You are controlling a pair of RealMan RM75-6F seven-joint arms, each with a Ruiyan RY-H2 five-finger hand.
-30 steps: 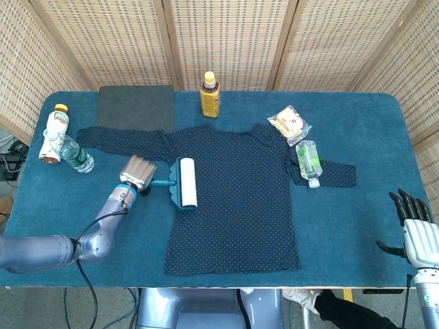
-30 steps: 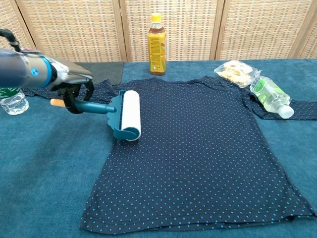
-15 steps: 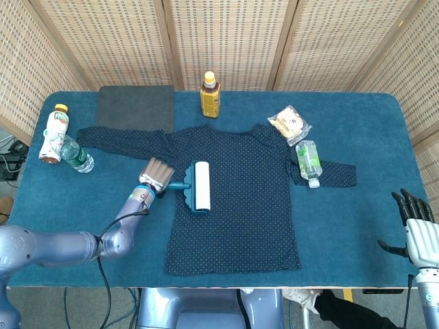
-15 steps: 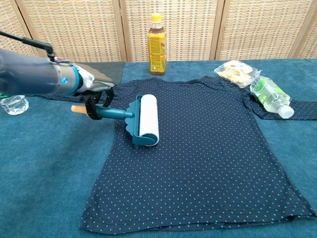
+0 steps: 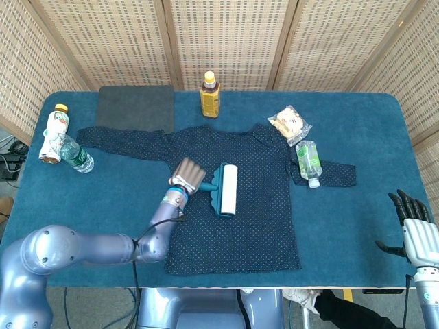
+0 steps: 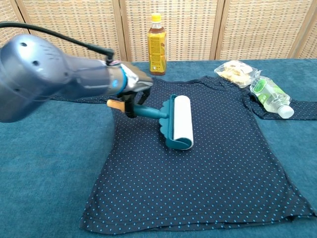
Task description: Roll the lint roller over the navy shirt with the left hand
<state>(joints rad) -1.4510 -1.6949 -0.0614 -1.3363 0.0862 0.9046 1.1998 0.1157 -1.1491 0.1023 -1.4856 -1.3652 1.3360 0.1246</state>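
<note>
The navy dotted shirt point(image 5: 254, 205) point(image 6: 213, 173) lies flat in the middle of the blue table. My left hand point(image 5: 187, 176) point(image 6: 132, 89) grips the teal handle of the lint roller point(image 5: 226, 190) point(image 6: 179, 122). The white roll rests on the shirt's chest, its axis running front to back. My right hand point(image 5: 413, 226) hangs off the table's right front corner with its fingers apart, holding nothing; only the head view shows it.
An amber bottle point(image 5: 210, 94) point(image 6: 156, 44) stands behind the shirt. A snack bag point(image 5: 289, 123) point(image 6: 236, 72) and a green bottle point(image 5: 309, 161) point(image 6: 270, 96) lie by the right sleeve. Two bottles point(image 5: 58, 140) and a dark grey mat point(image 5: 136, 106) sit at the far left.
My left hand has pushed the lint roller rightward, from the shirt's left edge onto the middle of its chest. The right hand has stayed put.
</note>
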